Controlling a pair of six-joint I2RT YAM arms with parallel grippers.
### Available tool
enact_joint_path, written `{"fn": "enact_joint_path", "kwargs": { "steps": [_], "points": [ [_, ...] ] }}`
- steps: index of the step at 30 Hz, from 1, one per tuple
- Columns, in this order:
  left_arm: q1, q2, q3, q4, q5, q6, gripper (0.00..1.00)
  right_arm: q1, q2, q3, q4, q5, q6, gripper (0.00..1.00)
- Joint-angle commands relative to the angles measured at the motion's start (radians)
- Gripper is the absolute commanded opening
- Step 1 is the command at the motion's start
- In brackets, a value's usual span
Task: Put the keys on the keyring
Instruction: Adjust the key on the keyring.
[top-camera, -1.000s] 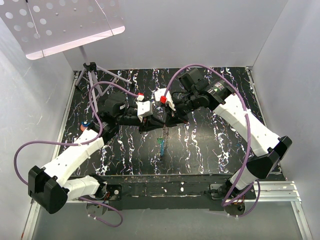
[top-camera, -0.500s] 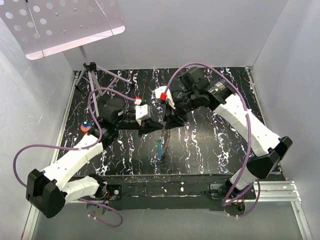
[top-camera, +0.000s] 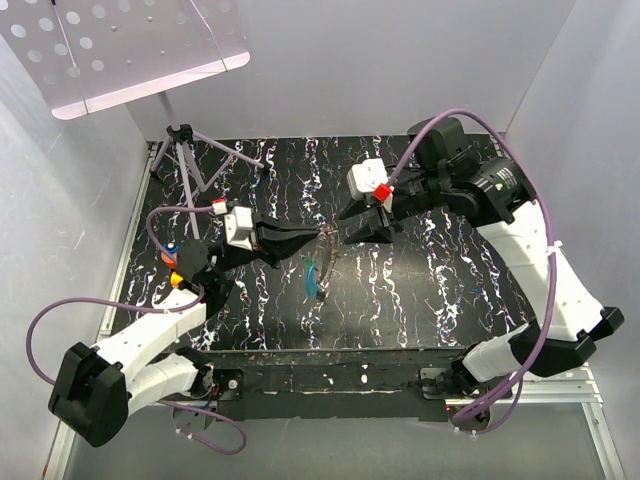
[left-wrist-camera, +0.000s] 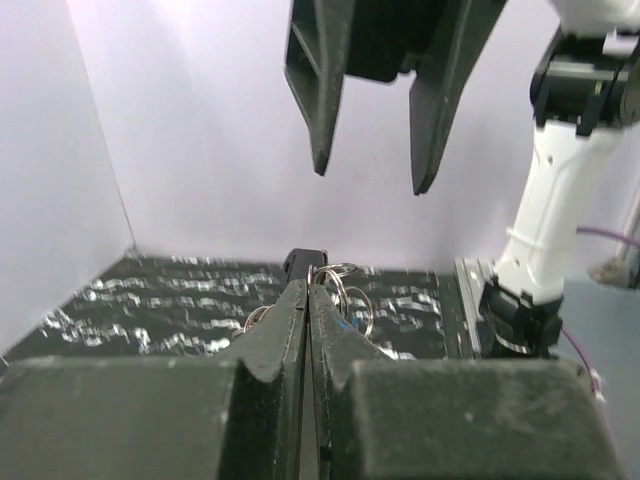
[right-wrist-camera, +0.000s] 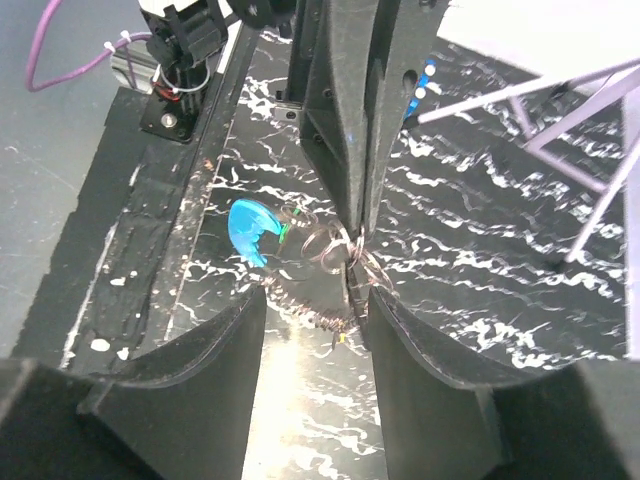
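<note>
The left gripper (left-wrist-camera: 308, 270) has its two fingers pressed flat together, clamped on the keyring (left-wrist-camera: 338, 272); the thin silvery loops stick out just past the fingertips, above the black marbled table (top-camera: 420, 300); from the right wrist view a blue-headed key (right-wrist-camera: 250, 232) sits just beside the loops, with a small green piece between them, and it seems to hang from the ring; whether it touches the tabletop cannot be told. The right gripper (top-camera: 352, 228) faces the left one tip to tip, its fingers spread wide apart and holding nothing; the ring lies between and slightly beyond those fingers, not touching them. In the overhead view both arms meet near the middle of the table; small orange, blue and yellow objects (top-camera: 174, 264) show beside the left forearm, too small to name. A thin-legged stand (top-camera: 185, 150) is at the far left corner; a perforated white panel (top-camera: 120, 50) hangs above it.
</note>
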Motion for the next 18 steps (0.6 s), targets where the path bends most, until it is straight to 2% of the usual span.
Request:
{"fn": "enact_joint_path", "kwargs": {
  "steps": [1,6,18],
  "points": [
    [0.032,0.043,-0.018,0.428,-0.097,-0.237,0.00,0.000,-0.024,0.061,-0.020,-0.048,-0.085,0.54],
    [0.035,0.076,-0.010,0.484,-0.073,-0.305,0.00,0.000,-0.026,0.049,0.045,-0.007,-0.082,0.55],
    [0.037,0.057,-0.006,0.427,-0.015,-0.284,0.00,0.002,0.023,0.061,0.055,0.002,-0.153,0.54]
  ]
}}
